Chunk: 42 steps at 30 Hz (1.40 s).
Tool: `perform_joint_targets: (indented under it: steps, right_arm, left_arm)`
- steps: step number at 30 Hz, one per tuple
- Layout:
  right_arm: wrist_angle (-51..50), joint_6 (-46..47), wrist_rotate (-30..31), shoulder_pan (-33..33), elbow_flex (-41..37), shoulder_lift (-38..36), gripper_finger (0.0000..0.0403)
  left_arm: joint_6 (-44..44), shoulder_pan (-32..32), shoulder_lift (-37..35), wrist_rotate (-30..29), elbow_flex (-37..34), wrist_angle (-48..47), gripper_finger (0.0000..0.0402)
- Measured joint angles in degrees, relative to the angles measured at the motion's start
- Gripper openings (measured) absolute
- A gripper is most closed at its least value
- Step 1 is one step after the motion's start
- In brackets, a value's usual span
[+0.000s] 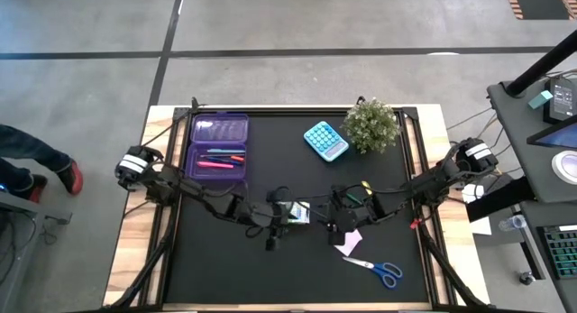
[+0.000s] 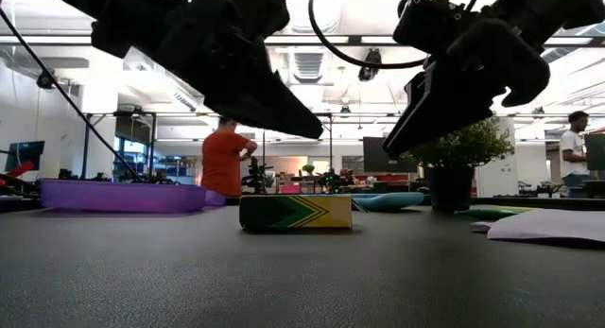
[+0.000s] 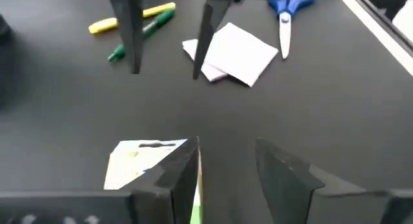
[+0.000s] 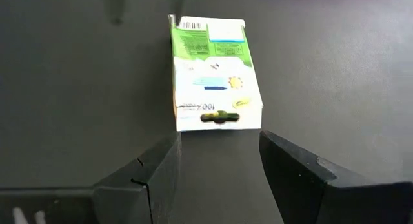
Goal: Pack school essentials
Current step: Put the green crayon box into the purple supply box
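The green-white pack [image 1: 294,211] lies flat on the black mat at the table's middle; it also shows in the low view [image 2: 296,213] and the right wrist view [image 4: 213,75]. My left gripper [image 3: 226,172] is open and hangs above the mat just left of the pack [image 3: 142,162]. My right gripper [image 4: 219,179] is open and hangs just right of the pack, pointing at it. Pale paper squares [image 3: 235,53] and blue-handled scissors [image 1: 379,270] lie toward the near right. A yellow pen and a green pen [image 3: 135,20] lie under the right arm.
The translucent purple case [image 1: 217,148] stands open at the far left with several pens inside. A teal calculator [image 1: 325,141] and a small potted plant [image 1: 371,125] stand at the far right. People stand in the room beyond the table [image 2: 227,158].
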Motion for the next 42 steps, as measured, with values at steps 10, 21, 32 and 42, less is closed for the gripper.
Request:
perform_joint_targets:
  steps: [10, 21, 32, 42]
  right_arm:
    - [0.5, 2.6, -0.1, 0.0, -0.3, 0.1, 0.0201]
    - [1.2, 2.8, -0.1, 0.0, -0.7, 0.1, 0.0201]
    - [1.6, 2.7, -0.1, 0.1, -0.7, 0.1, 0.0201]
    - [1.6, 2.7, -0.1, 0.1, -0.7, 0.1, 0.0201]
  left_arm:
    - [4.1, -0.1, 6.3, -4.7, 3.7, 0.0, 0.023]
    - [7.7, 0.2, 9.3, -6.3, 5.6, -3.5, 0.0247]
    - [6.8, 0.9, 9.3, -7.7, 4.1, -4.5, 0.0228]
    - [5.3, 0.9, 9.9, -7.9, 3.8, -4.2, 0.0096]
